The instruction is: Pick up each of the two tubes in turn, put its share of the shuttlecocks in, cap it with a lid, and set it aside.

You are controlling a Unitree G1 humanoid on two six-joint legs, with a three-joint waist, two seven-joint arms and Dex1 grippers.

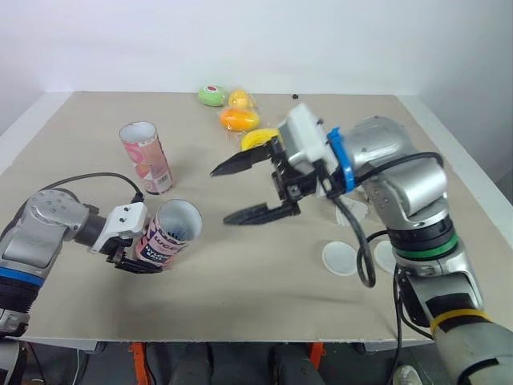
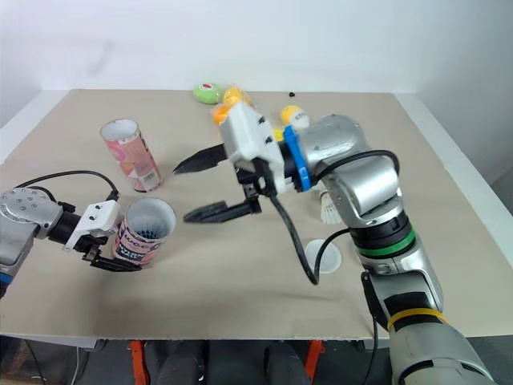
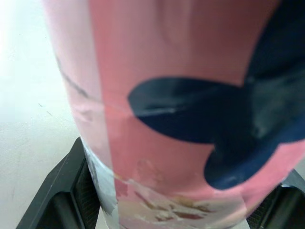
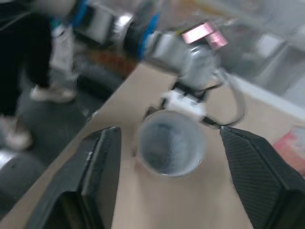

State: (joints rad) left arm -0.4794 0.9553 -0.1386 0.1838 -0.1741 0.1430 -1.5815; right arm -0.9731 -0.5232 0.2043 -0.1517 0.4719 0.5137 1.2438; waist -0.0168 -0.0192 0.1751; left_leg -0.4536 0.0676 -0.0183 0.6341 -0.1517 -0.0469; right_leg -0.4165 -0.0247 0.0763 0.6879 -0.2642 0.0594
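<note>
My left gripper (image 1: 135, 250) is shut on a pink tube (image 1: 167, 234) with dark blue print, held tilted near the table's front left, its open mouth (image 4: 167, 143) facing the right gripper. Something dark lies inside the tube. My right gripper (image 1: 240, 191) hangs open and empty above the table's middle, fingers pointing toward that tube. A second pink tube (image 1: 147, 156) stands upright and open at the left rear. One shuttlecock (image 1: 351, 212) lies by the right arm. Two white lids (image 1: 339, 257) (image 1: 385, 257) lie flat at the right front.
Toy fruit sits at the table's far edge: a green piece (image 1: 212, 96), orange and yellow pieces (image 1: 239, 118) and a banana (image 1: 258, 139). A person's legs (image 4: 28, 71) show beyond the table's front edge in the right wrist view.
</note>
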